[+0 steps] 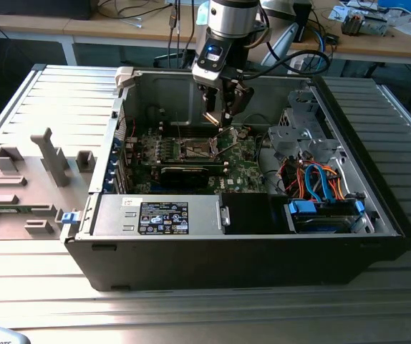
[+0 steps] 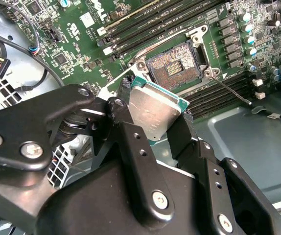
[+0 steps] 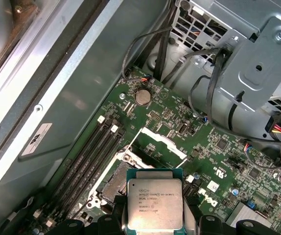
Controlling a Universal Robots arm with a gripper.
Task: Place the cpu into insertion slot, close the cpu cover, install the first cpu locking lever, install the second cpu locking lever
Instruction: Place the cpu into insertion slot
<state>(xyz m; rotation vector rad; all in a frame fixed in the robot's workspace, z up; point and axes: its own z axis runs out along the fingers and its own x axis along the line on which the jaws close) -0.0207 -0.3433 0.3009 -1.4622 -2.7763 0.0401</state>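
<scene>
Cpu (image 3: 154, 204) clamped in the gripper (image 1: 222, 120), held above the open socket.
The fingers pinch the chip by opposite edges over the middle of the motherboard (image 3: 228, 164); just beyond it the insertion slot (image 2: 174, 68) lies bare, and past that the cpu cover (image 3: 165, 142) stands raised.

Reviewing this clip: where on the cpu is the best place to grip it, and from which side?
Probably by two opposite thin edges, from above its metal top, as the gripper holds the cpu in the second wrist view. It is flat and thin, so edge contact leaves its underside free to face the insertion slot.
</scene>
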